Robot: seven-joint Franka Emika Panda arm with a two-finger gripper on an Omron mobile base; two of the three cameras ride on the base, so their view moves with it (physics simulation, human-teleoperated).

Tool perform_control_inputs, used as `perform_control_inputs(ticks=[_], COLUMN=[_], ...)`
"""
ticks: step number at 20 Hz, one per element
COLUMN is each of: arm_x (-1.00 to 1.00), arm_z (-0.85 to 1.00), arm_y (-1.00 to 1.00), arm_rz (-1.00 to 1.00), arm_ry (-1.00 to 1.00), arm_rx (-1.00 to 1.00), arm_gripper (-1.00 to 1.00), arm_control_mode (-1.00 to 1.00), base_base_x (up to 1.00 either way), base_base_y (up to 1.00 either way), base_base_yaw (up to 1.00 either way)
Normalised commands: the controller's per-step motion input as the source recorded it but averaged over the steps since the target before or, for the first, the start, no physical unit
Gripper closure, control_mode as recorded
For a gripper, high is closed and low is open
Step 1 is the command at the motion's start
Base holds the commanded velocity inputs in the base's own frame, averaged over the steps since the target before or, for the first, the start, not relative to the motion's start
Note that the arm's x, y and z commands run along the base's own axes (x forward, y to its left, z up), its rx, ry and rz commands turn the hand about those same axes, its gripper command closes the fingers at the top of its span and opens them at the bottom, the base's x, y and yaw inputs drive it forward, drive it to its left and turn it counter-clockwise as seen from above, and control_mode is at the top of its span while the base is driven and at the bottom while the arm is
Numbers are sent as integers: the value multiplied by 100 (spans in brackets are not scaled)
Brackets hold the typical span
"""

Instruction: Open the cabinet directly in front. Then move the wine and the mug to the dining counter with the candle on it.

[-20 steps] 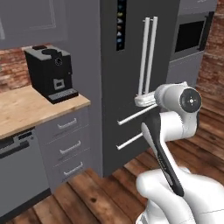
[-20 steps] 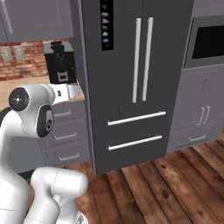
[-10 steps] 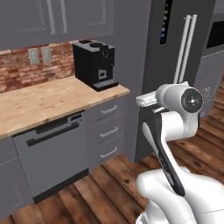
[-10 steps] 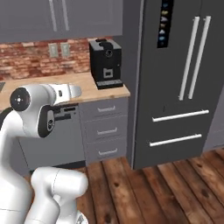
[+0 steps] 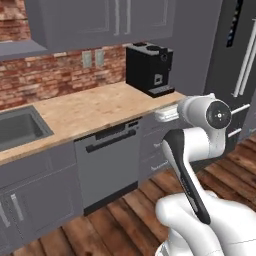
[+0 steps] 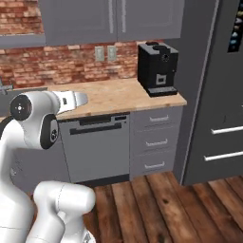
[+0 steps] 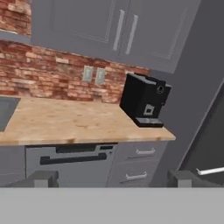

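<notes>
Above the coffee machine (image 7: 145,99) hangs your cabinet (image 7: 111,26), doors shut: stiff, hinged, so hook a smooth bar handle (image 7: 118,29) low, with your gripper (image 7: 114,178) spread wide, empty.

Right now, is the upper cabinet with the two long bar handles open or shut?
Shut: both doors of the cabinet lie flush, handles side by side, above the coffee machine.

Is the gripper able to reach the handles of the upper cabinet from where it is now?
Probably not yet. The open gripper is low, near counter height, and the closed cabinet hangs well above and beyond it. Nothing blocks the way; the arm must rise and extend.
</notes>
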Motion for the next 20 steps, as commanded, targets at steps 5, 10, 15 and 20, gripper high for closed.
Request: perform_control_inputs(ticks=[5, 10, 15, 20], arm_x=[0, 0, 0, 0], arm_z=[0, 0, 0, 0], arm_y=[0, 0, 0, 0], arm_rz=[0, 0, 0, 0], arm_ry=[0, 0, 0, 0], arm_rx=[0, 0, 0, 0], arm_gripper=[-100, -100, -100, -100], arm_control_mode=[100, 100, 100, 100], base_base_x=[0, 0, 0, 0], base_base_y=[100, 100, 100, 100], base_base_yaw=[9, 7, 8, 8])
